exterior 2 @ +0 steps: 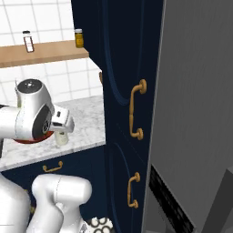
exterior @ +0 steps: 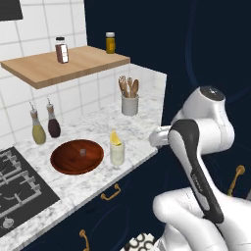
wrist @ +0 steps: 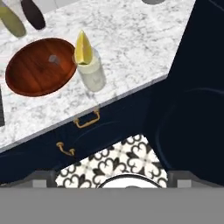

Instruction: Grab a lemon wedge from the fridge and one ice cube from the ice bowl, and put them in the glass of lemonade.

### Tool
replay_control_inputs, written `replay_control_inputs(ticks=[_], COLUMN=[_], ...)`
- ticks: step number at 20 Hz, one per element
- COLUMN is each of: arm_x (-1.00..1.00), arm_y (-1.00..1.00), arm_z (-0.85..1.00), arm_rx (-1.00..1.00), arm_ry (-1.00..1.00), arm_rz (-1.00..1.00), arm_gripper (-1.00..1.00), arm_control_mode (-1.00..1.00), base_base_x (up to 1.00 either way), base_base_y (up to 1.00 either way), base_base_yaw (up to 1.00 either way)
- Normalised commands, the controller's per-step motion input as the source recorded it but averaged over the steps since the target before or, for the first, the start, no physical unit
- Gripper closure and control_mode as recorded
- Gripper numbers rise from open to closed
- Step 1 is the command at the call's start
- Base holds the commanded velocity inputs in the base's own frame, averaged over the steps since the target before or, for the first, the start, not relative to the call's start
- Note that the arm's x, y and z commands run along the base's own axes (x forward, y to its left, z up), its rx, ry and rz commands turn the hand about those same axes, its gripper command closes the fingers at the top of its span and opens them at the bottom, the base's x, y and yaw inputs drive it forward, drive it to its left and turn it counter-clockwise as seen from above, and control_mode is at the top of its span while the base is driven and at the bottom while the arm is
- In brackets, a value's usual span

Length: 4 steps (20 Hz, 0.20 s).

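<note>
So the lemon wedge (wrist: 82, 47) is sitting upright in the top of the glass of lemonade (wrist: 92, 73), poking above the rim. The ice cube (wrist: 53, 58) lies in the ice bowl (wrist: 27, 75), just beside the glass on the marble counter (wrist: 135, 48). The grey fridge (exterior 2: 195, 113) stands off to the right. The claw is open, its fingers are spread wide apart.

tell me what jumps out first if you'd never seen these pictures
The lemon wedge sticks up out of the glass of lemonade near the marble counter's front edge. Beside it sits the dark wooden ice bowl, one ice cube inside.
</note>
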Motion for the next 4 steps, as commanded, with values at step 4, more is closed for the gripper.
replay_control_inputs(ticks=[4], arm_x=[0.11], arm_y=[-0.09], arm_z=[0.48], arm_rx=[0.15], arm_ry=[-0.38], arm_rz=[-0.06], arm_gripper=[-1.0], arm_control_mode=[-1.0], base_base_x=[0.0], base_base_y=[0.0], base_base_yaw=[0.0])
